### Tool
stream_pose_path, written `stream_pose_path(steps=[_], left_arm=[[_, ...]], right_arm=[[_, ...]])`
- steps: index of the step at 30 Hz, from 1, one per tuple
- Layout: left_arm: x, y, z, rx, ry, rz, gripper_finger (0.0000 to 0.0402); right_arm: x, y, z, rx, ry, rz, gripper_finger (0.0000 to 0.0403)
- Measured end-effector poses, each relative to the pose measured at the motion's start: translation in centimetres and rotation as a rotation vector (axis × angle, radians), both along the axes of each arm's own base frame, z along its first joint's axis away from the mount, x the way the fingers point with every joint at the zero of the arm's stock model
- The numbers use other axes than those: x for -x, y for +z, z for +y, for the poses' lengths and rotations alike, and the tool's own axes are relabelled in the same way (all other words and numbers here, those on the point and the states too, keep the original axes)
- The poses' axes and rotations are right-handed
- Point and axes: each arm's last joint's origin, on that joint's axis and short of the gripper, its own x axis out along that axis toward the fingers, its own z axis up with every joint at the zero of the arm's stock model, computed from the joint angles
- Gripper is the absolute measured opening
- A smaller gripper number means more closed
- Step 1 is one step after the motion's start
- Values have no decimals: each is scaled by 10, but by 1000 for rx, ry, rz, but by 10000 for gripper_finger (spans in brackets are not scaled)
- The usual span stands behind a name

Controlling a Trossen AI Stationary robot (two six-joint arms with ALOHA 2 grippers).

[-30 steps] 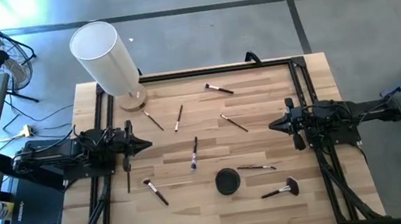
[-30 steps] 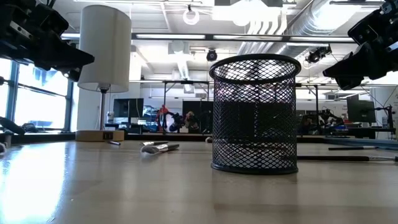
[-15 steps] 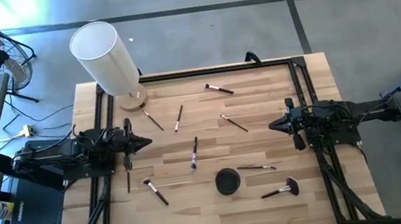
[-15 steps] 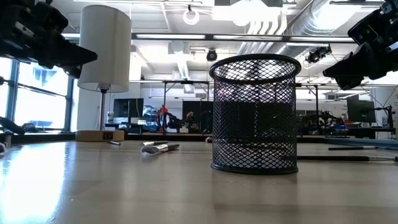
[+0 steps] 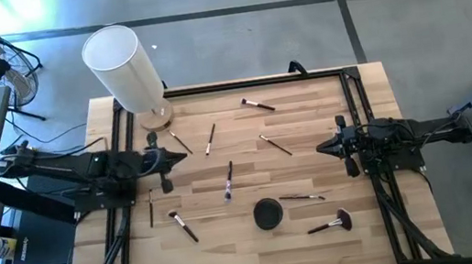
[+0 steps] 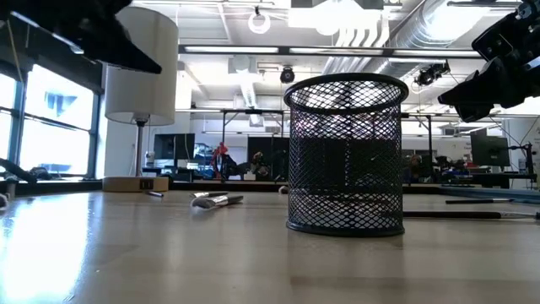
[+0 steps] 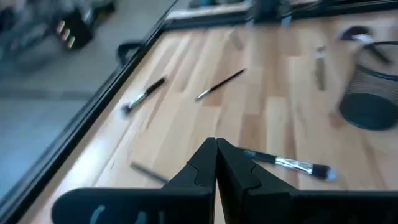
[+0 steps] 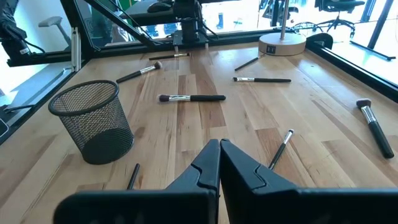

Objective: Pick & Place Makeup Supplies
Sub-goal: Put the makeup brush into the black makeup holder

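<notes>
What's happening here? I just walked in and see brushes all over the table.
Nothing is held yet. Makeup brushes lie scattered on the table around a black mesh cup. The left gripper, shut and empty, reaches out over the brushes; the right gripper, also shut, waits at its side.

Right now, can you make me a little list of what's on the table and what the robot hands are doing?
table: wooden top
cup: black mesh, standing upright, nothing seen inside
brushes: scattered flat on the table, one with a fluffy reddish head, one beside the cup
white cylinder: on a stand at the table's far left corner
left gripper: shut, holding nothing, above the table's left part
right gripper: shut, holding nothing, waiting at the right side
brushes in cup: none yet
</notes>
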Motion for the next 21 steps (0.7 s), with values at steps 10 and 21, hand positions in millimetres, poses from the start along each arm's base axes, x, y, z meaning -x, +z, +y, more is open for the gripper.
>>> stream_pose_path(steps=[10,21], left_arm=[[-63,24,-10,178,260,193,0],[-115,23,-24,434,467,395,0]], right_arm=[[0,0,0,0,0,0,6],[0,0,0,0,0,0,9]])
